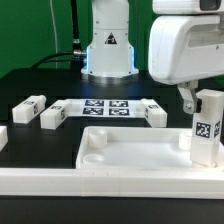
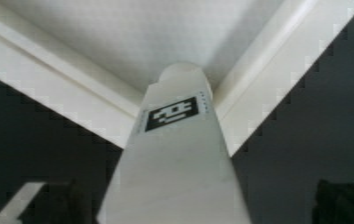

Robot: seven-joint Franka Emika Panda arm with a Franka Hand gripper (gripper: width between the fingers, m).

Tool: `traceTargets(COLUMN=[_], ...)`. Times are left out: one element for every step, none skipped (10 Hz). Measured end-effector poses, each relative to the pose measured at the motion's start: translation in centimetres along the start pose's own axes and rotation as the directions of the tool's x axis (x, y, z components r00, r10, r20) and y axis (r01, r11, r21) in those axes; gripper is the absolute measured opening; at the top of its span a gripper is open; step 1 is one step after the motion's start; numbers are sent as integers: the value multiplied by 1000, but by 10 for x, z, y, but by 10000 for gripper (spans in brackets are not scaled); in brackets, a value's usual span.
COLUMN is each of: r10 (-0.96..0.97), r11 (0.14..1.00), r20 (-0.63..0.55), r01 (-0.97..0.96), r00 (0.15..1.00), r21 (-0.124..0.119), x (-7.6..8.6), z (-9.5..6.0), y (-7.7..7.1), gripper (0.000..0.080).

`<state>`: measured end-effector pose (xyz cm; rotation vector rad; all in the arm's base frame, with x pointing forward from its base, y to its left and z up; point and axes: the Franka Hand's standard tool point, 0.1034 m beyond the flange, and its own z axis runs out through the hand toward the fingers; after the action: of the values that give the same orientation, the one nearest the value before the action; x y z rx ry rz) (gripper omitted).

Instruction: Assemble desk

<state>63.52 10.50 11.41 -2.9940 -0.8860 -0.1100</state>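
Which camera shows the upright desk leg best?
The exterior view: the upright leg shows nearly whole, standing at the desk top's corner on that view's right. The wrist view gives only a foreshortened close-up of its tagged face.

My marker board lies flat on my black table, its printed tags facing up, toward the far side. A green backdrop stands behind the table, and a low white rail runs along its near edge.
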Motion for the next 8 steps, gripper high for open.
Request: traceTargets(r10=[-103,-157,-224,-195,-195,-180,-163,-147], r11=[995,988,975,981,981,984,987,989], r20=[0,2,2,2,2,2,2,2], r01=[103,157,224,195,195,180,163,147], r00=[995,988,975,981,981,984,987,989], r21=[0,-2,-3,-2,-3,-3,-3,-3], x=[-1,-1,-1,-1,-2,-2,-2,-2], z=[0,0,0,0,0,0,1,1], y=[2,2,3,3,3,3,3,3], gripper=[649,649,610,460,460,310,289,289])
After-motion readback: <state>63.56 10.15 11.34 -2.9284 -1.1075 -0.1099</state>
